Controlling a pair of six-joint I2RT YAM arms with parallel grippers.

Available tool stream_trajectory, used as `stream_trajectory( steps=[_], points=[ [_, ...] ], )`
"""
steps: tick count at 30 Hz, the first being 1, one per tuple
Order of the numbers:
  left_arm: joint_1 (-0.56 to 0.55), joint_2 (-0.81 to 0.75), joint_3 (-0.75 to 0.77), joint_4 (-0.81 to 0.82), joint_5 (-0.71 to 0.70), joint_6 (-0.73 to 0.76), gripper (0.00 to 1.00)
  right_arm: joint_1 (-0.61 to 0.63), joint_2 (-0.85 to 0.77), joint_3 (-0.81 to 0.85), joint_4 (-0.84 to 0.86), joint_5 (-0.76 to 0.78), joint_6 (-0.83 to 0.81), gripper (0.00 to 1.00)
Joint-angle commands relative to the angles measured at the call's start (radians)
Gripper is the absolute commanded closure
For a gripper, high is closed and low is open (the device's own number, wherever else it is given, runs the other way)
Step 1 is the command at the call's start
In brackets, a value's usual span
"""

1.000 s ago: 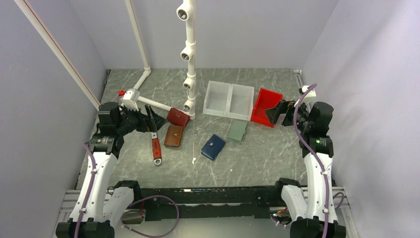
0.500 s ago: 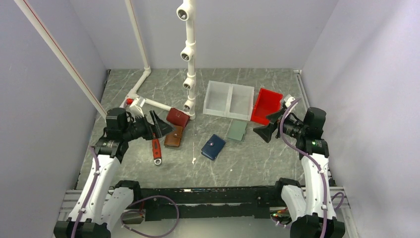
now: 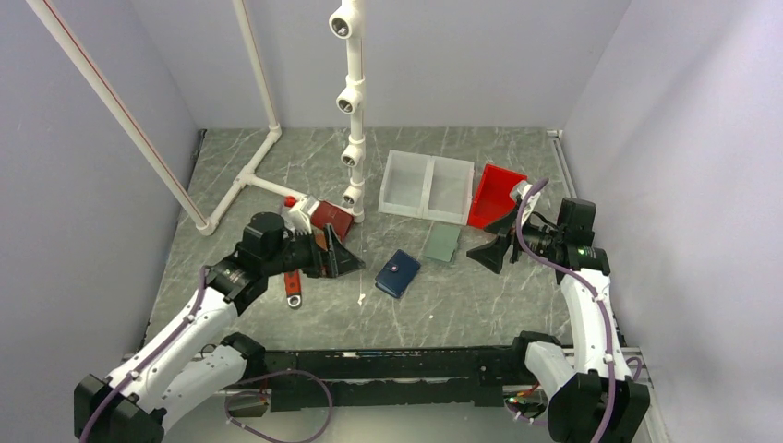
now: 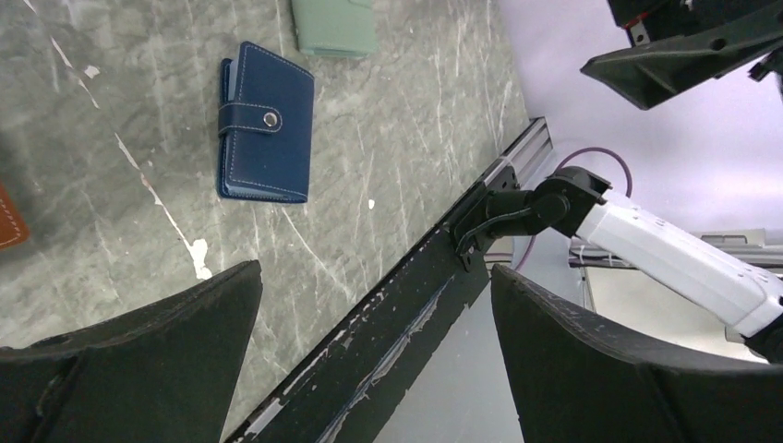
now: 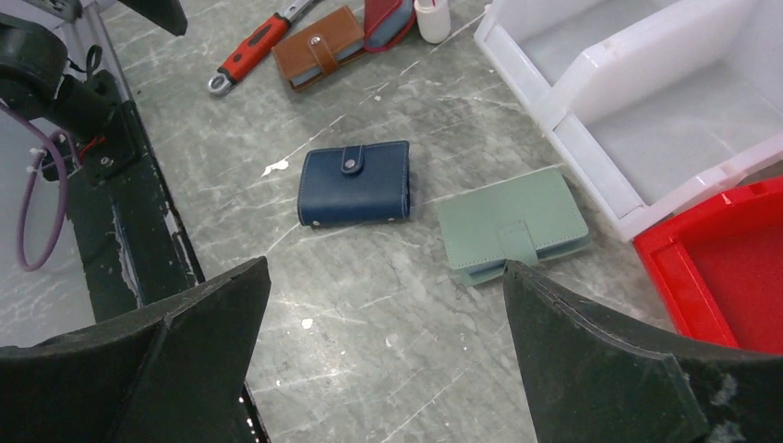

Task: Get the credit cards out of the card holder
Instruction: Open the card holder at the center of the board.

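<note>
The card holder (image 3: 398,273) is a navy blue wallet lying flat in the middle of the table, folded shut with its strap snapped. It also shows in the left wrist view (image 4: 266,123) and the right wrist view (image 5: 355,183). The credit cards are hidden inside it. My left gripper (image 3: 343,258) hangs open just left of the holder, its jaws (image 4: 376,270) wide apart and empty. Off to the holder's right, my right gripper (image 3: 494,242) is open and above the table, with nothing between its fingertips (image 5: 385,266).
A grey-green wallet (image 3: 442,243) lies right of the holder. A dark red wallet (image 3: 334,215), a brown wallet (image 5: 320,48) and a red-handled wrench (image 3: 293,293) lie by the left arm. White bins (image 3: 429,186), a red bin (image 3: 494,194) and a PVC pipe stand (image 3: 351,111) stand behind.
My left arm has swung right from the table's left side to just beside the card holder. The right gripper has drifted a little left and nearer. Both have stayed open.
</note>
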Motion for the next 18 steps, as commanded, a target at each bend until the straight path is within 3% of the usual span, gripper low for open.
stream_trajectory(
  steps=[1, 18],
  points=[
    [-0.074, 0.035, -0.039, 0.153, -0.109, -0.062, 0.01, 0.005, 0.011, 0.055, -0.036, -0.027, -0.059, 0.00],
    [-0.135, 0.102, -0.169, 0.382, -0.196, -0.172, 0.01, 0.006, 0.023, 0.056, -0.044, -0.006, -0.071, 0.00]
  ],
)
